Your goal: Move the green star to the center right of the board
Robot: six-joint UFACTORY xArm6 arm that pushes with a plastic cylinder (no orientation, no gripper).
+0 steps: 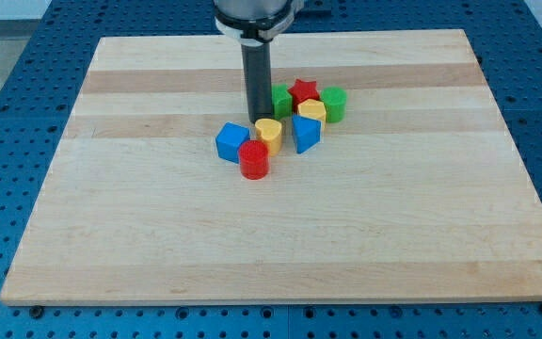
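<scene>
Several blocks sit clustered just above the board's middle. A green block (334,104) at the cluster's right end is a round cylinder. A second green block (282,100), star-like, is partly hidden behind my rod. My tip (255,120) rests against that block's left side, just above a yellow block (269,134). A red star (303,92) lies between the two green blocks, with another yellow block (311,111) below it. My tip is right beside the star-like green block, against its left side.
A blue cube (232,141) and a red cylinder (254,159) lie below-left of my tip. A blue wedge-shaped block (306,133) lies below the yellow one. The wooden board (440,207) rests on a blue surface.
</scene>
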